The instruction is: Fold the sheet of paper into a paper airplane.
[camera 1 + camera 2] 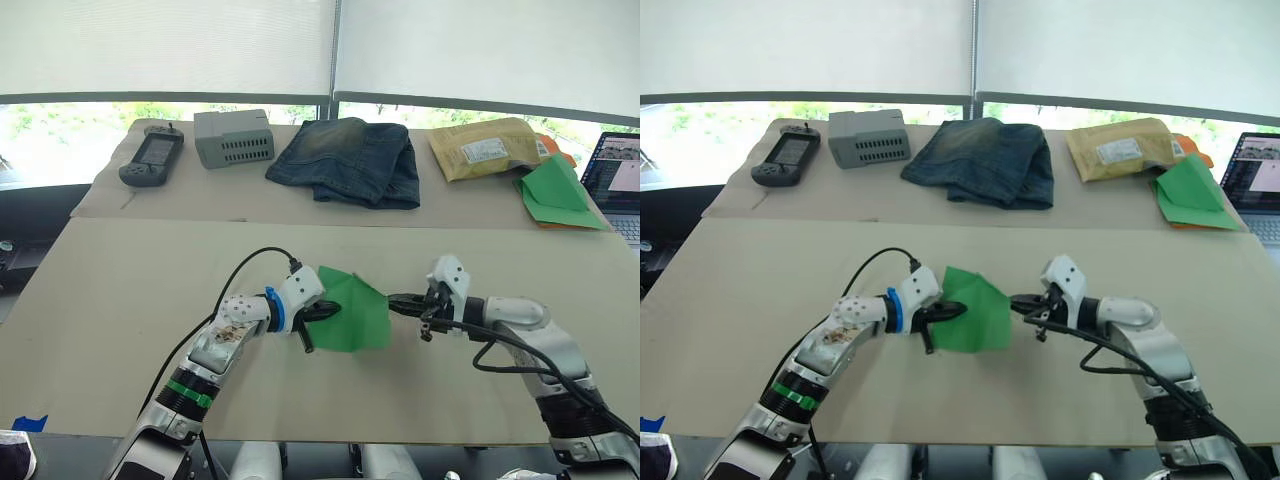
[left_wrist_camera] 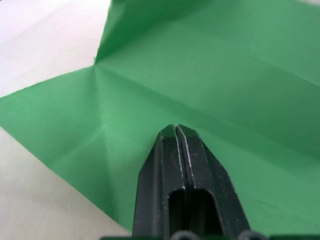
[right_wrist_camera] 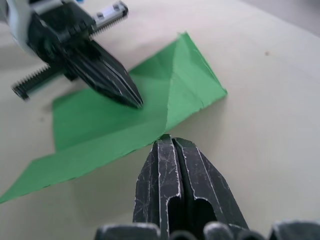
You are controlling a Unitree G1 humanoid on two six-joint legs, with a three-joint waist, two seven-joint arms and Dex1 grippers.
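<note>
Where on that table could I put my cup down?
The near tan board lies bare left of the left pincer and right of the right pincer. The bright green sheet of paper fills the middle; the back row, around the folded blue jeans, is crowded.

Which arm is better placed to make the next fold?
Probably the right. The right gripper, shut, sits at the free edge of the sheet of paper, while the left gripper, shut, presses on its middle and can hold it.

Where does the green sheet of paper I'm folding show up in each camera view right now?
Left eye view: sheet of paper, lower centre, between both grippers.
Right eye view: same spot.
Left wrist view: beneath the shut left gripper.
Right wrist view: ahead of the shut right gripper.
Shared landmark: the left gripper's tip resting on the paper.
</note>
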